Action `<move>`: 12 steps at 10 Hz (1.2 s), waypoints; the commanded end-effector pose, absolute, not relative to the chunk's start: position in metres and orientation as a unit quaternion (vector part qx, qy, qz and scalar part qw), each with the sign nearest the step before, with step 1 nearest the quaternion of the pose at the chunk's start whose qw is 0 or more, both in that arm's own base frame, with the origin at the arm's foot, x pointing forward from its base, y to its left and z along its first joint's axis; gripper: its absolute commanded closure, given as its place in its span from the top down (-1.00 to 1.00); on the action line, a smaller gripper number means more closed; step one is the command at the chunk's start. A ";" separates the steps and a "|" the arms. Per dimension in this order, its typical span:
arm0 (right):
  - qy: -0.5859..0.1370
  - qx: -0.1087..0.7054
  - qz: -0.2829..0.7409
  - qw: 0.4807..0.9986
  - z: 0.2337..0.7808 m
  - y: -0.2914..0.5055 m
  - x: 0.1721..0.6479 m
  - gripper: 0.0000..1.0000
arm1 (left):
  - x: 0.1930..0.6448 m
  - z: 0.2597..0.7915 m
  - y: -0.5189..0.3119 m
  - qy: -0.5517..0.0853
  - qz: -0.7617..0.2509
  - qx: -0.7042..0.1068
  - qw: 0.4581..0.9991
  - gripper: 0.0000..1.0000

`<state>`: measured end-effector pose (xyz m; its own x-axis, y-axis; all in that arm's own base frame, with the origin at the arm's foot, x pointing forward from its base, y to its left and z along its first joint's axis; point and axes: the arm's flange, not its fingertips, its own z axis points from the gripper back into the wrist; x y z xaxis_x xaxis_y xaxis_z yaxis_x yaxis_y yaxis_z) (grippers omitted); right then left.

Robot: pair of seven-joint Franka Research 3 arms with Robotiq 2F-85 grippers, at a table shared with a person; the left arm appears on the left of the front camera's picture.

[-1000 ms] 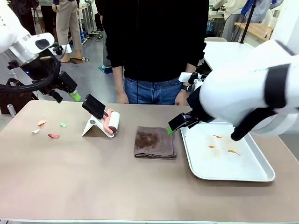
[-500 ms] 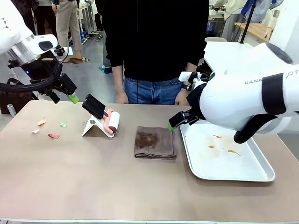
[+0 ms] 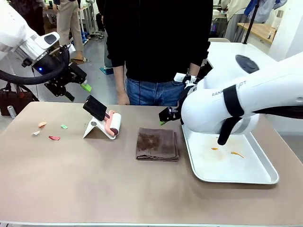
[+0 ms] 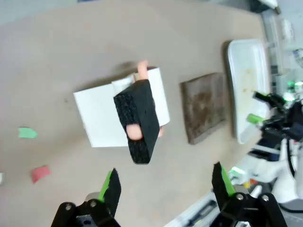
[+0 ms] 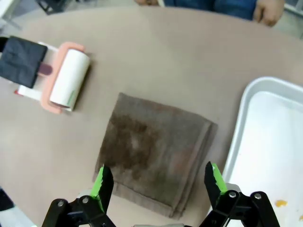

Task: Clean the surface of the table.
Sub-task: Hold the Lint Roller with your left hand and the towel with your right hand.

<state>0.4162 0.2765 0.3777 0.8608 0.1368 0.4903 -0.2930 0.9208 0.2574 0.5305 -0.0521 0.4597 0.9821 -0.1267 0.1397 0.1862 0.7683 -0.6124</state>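
Observation:
The taupe-brown table [image 3: 94,189] carries a folded brown cloth [image 3: 156,144] at its middle and a lint roller [image 3: 112,124] on a white stand to the left of it. A few small paper scraps [image 3: 54,138] lie near the left end. My left gripper [image 3: 79,85] hangs open in the air above and left of the roller; its wrist view looks down on the roller's black handle [image 4: 138,120] beyond the gripper [image 4: 165,175]. My right gripper [image 3: 165,117] is open above the cloth's far right corner, with the cloth [image 5: 151,151] between its fingers [image 5: 157,172] in the wrist view.
A white tray [image 3: 265,175] holding a few orange bits stands at the right, close to the cloth. A person in black stands at the far edge, a hand [image 5: 267,12] resting by the table. The near half of the table is bare.
My right gripper has moved left and down, from the tray's near corner to above the cloth's far right corner. My left gripper has shifted right toward the roller.

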 end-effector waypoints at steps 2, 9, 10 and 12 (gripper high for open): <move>-0.163 0.163 0.103 0.968 0.386 0.294 0.425 1.00 | 0.548 0.437 -0.039 -0.019 -0.017 -0.382 0.924 1.00; -0.038 0.104 0.041 0.993 0.357 0.298 0.461 1.00 | 0.553 0.399 -0.054 -0.004 -0.012 -0.395 0.919 1.00; -0.044 0.081 0.028 0.995 0.345 0.306 0.461 1.00 | 0.553 0.398 -0.054 0.001 -0.014 -0.393 0.920 1.00; -0.044 0.051 0.009 0.998 0.330 0.312 0.463 1.00 | 0.553 0.396 -0.057 0.002 -0.017 -0.389 0.921 1.00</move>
